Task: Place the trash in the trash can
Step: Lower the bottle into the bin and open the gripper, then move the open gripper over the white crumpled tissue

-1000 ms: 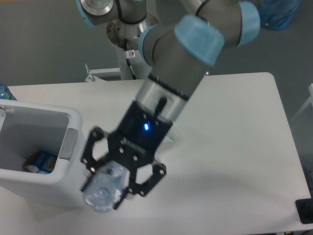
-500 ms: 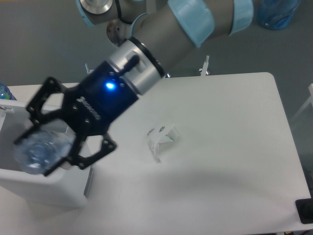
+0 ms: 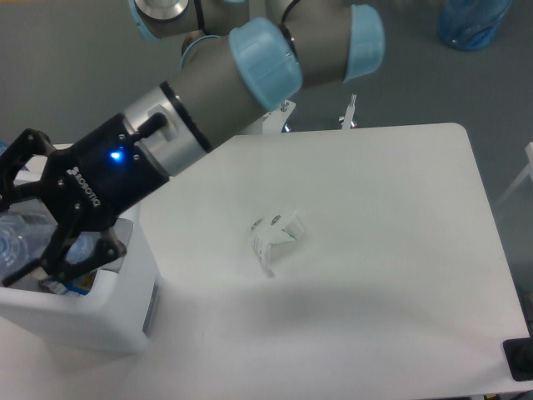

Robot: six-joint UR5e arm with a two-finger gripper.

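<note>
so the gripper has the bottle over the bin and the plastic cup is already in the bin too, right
Not quite. The camera view shows the gripper holding the bottle over the bin, but the plastic cup is not in it: it lies on the table, apart from the bin.

We see a thick grey metallic robot arm (image 3: 216,83) built of cylindrical segments, its joints capped with rounded light-blue plastic covers (image 3: 265,60). Toward the wrist, a polished silver collar (image 3: 154,133) with a short dark slot leads into a black housing (image 3: 104,179), where a small blue light glows and white lettering is printed; the lettering reads ROBOTIQ. From that housing spreads the black two-finger gripper (image 3: 10,233), made of flat, angular linkage bars with open gaps between them. At the top edge we see another silver joint (image 3: 162,10) ringed in light blue.
</note>
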